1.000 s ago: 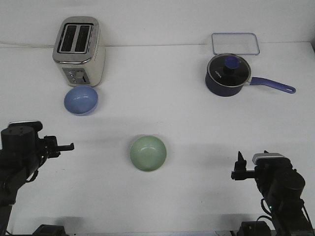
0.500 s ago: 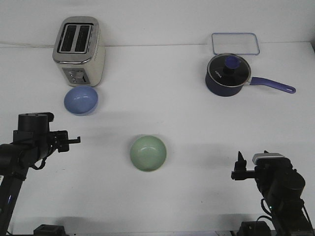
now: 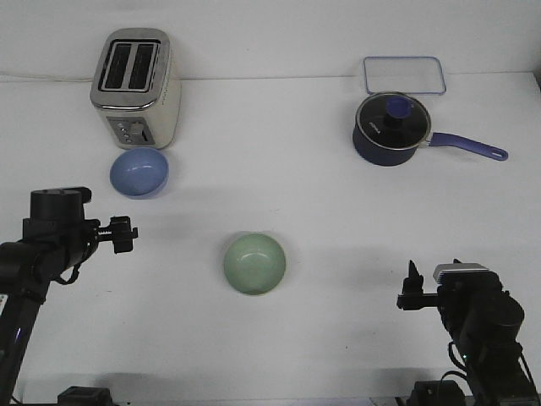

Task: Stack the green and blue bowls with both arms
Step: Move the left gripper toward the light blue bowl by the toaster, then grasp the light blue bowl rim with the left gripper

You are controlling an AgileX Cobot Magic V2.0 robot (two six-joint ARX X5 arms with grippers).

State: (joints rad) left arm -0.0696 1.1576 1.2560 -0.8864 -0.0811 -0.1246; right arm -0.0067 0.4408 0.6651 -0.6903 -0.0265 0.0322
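The pale green bowl [image 3: 254,264] sits upright near the middle of the table. The periwinkle blue bowl [image 3: 139,172] sits upright at the back left, just in front of the toaster. My left gripper [image 3: 122,234] is open and empty. It hovers near the table's left side, in front of the blue bowl and left of the green bowl, touching neither. My right gripper [image 3: 409,289] is low at the front right, well to the right of the green bowl. Its fingers look apart and it holds nothing.
A cream and silver toaster [image 3: 135,88] stands at the back left, right behind the blue bowl. A dark navy saucepan [image 3: 393,129] with a lid and a long handle stands at the back right. A clear rectangular lid [image 3: 404,74] lies behind it.
My left arm has dropped a little and reached right and forward toward the blue bowl, and its gripper has turned at the wrist. The right arm and both bowls have not moved.
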